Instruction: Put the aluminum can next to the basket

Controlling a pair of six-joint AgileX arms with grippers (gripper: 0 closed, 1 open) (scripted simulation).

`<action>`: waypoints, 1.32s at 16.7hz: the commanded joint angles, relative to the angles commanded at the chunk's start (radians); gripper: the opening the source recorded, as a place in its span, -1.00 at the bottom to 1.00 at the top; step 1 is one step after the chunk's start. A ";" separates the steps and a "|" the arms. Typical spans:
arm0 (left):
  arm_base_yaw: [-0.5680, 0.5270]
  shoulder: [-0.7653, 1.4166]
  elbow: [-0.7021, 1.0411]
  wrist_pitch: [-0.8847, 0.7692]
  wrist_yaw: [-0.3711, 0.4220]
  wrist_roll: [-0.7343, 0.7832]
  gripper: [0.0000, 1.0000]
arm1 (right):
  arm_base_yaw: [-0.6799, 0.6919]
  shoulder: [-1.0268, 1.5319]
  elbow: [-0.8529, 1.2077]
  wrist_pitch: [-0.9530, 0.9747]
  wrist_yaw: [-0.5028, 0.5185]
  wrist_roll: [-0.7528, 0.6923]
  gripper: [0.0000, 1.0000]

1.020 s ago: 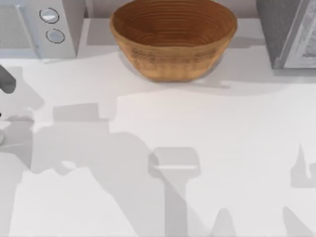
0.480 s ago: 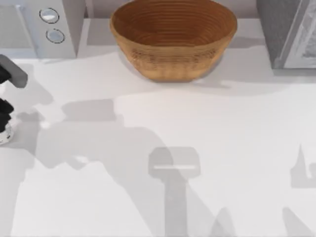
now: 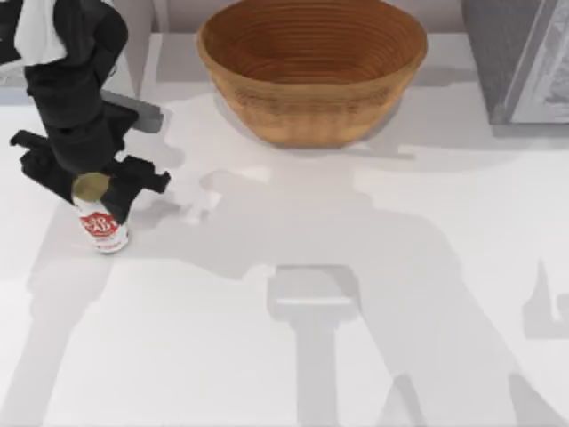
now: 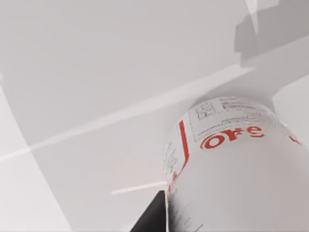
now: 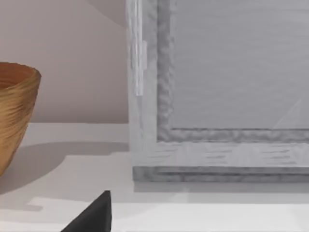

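Top view, left side of table [image 3: 267, 374]: left gripper [image 3: 89, 182] is clamped on the can [image 3: 104, 227] from above, black fingers either side of the gold-tan top. The can hangs tilted, red label facing the camera, its lower end at or just above the table; can't tell if it touches. It sits well apart from the basket [image 3: 311, 76], which stands at the back centre. A grey box [image 3: 516, 62] is at the back right corner.

Left wrist view adds the close-up: can [image 4: 236, 169] body with red lettering, one dark finger [image 4: 153, 217] against its side, white tabletop beyond.

Right wrist view: basket [image 5: 14, 111] edge, grey box [image 5: 217, 92] front, one dark fingertip [image 5: 94, 215]. Right gripper opening: cannot tell.
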 joint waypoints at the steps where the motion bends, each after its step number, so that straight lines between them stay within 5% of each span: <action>1: -0.048 0.011 0.015 -0.012 0.002 -0.108 -1.00 | 0.000 0.000 0.000 0.000 0.000 0.000 1.00; 6: -0.266 0.037 0.082 -0.052 0.005 -0.569 -1.00 | 0.000 0.000 0.000 0.000 0.000 0.000 1.00; 10: -0.378 0.028 0.119 -0.056 -0.002 -0.766 -1.00 | 0.000 0.000 0.000 0.000 0.000 0.000 1.00; 22: -0.401 0.028 0.104 -0.025 -0.004 -0.803 -1.00 | 0.000 0.000 0.000 0.000 0.000 0.000 1.00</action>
